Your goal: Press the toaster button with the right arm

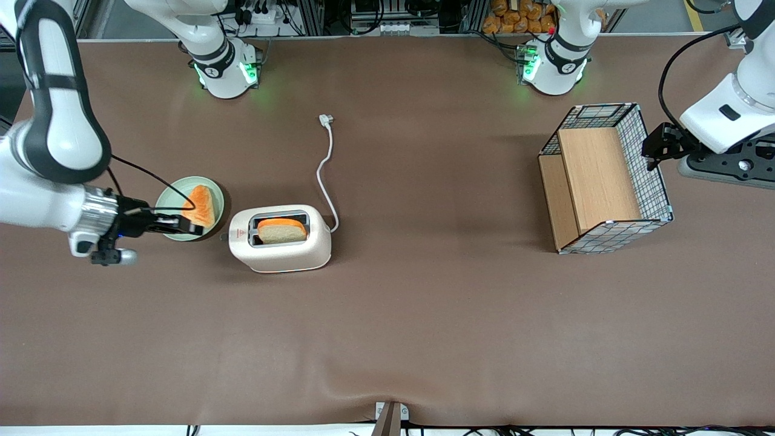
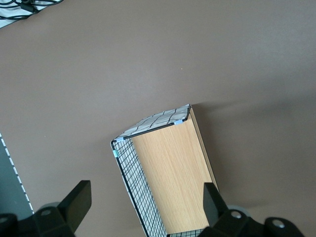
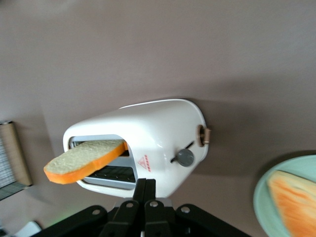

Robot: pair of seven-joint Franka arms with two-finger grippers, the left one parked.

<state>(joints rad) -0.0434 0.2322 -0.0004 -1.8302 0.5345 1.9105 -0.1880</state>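
Observation:
The cream-white toaster (image 1: 284, 253) stands on the brown table with a bread slice (image 1: 282, 230) sticking out of its slot. The right arm (image 1: 36, 194) reaches in from the working arm's end, and its gripper (image 1: 184, 227) is shut and empty. The gripper hangs over the near edge of a green plate (image 1: 171, 192), a short gap from the toaster's narrow end face. In the right wrist view the shut fingertips (image 3: 145, 186) sit just short of the toaster (image 3: 158, 133). The toaster button (image 3: 185, 157) is a grey round knob on that end face, beside the red triangle mark (image 3: 145, 162).
The green plate holds an orange-crusted bread slice (image 1: 201, 206). The toaster's white cord (image 1: 327, 163) trails away from the front camera. A wire basket with wooden boards (image 1: 605, 175) stands toward the parked arm's end and also shows in the left wrist view (image 2: 168, 163).

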